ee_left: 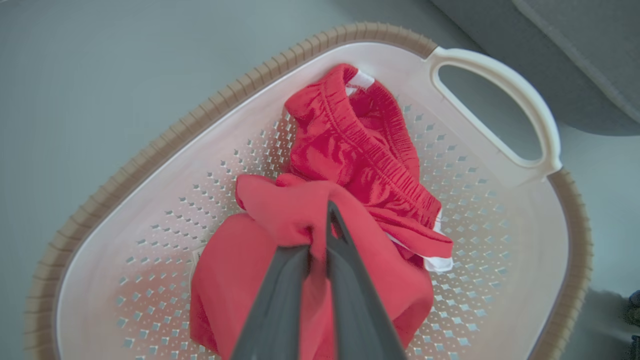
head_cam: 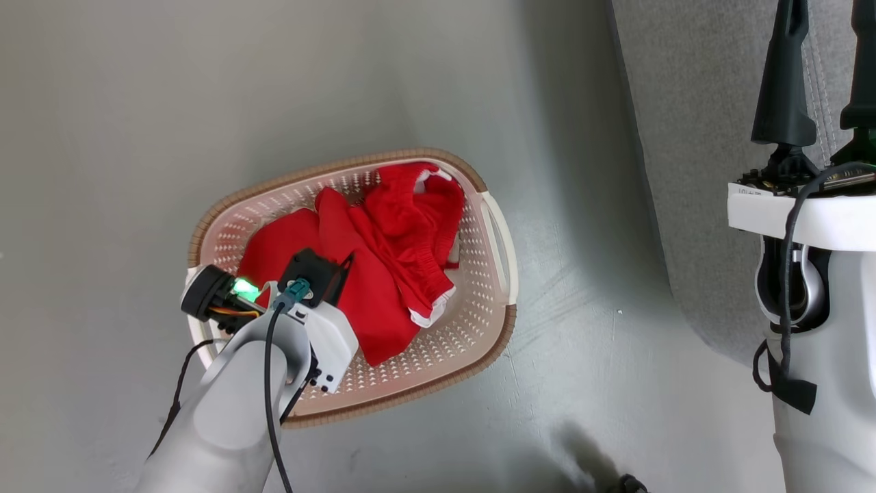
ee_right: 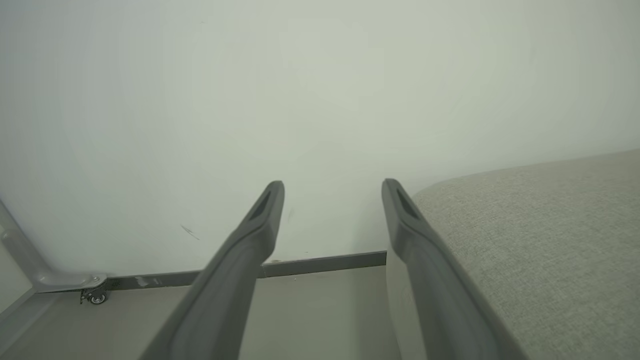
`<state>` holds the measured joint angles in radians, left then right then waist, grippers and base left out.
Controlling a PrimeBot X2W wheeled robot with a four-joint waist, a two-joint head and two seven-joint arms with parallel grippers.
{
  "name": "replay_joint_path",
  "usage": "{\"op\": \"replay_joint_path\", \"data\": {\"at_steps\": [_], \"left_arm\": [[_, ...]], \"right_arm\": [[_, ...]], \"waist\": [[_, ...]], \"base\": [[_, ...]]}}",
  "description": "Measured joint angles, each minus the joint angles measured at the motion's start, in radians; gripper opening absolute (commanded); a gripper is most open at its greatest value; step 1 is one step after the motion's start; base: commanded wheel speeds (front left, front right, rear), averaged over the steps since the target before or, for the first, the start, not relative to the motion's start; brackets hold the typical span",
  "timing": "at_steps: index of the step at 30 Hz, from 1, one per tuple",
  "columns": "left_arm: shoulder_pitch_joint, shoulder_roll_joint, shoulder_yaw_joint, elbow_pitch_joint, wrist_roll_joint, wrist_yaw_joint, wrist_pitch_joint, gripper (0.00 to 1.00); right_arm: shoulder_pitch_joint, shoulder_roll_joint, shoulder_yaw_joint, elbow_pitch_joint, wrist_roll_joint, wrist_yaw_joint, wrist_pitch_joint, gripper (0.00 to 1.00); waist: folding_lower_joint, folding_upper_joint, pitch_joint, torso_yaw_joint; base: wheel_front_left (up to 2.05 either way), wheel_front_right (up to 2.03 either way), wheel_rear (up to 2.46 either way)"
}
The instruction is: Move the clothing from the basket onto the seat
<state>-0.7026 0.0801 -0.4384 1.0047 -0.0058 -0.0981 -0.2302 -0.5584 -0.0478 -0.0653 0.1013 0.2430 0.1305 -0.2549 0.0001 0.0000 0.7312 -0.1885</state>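
The oval cream basket (head_cam: 496, 239) with a brown rim stands on the grey floor and holds the red clothing (head_cam: 404, 226). In the left wrist view my left gripper (ee_left: 320, 227) is shut on a fold of the nearer red garment (ee_left: 240, 270); red shorts with an elastic waistband (ee_left: 350, 145) lie behind it in the basket (ee_left: 495, 75). In the head view the left wrist reaches down into the basket and partly hides the fingers. My right gripper (ee_right: 332, 192) stands open in the air beside the light-grey seat (ee_right: 540, 250), also at the upper right of the head view as the seat (head_cam: 691, 137).
A white wall and dark baseboard (ee_right: 320, 264) stand ahead of the right gripper. A metal frame on a caster (ee_right: 92, 295) sits at the floor's left. The floor around the basket is bare grey.
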Motion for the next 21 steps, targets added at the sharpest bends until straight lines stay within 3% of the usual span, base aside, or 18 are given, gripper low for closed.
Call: {"op": "replay_joint_path", "data": {"at_steps": [15,21], "left_arm": [[0.006,-0.016,0.035,-0.131,-0.048,0.006,-0.017,0.00],[0.033,-0.019,0.064,-0.248,-0.069,0.021,-0.017,0.00]], "right_arm": [[0.019,-0.001,0.003,0.023,-0.035,0.000,0.000,1.00],[0.044,-0.002,0.015,0.035,-0.062,0.000,0.000,1.00]], "waist": [[0.0000,0.0000,-0.095,0.042],[0.0000,0.0000,-0.139,0.061]], "base": [[0.00,0.00,0.00],[0.00,0.00,0.00]]}}
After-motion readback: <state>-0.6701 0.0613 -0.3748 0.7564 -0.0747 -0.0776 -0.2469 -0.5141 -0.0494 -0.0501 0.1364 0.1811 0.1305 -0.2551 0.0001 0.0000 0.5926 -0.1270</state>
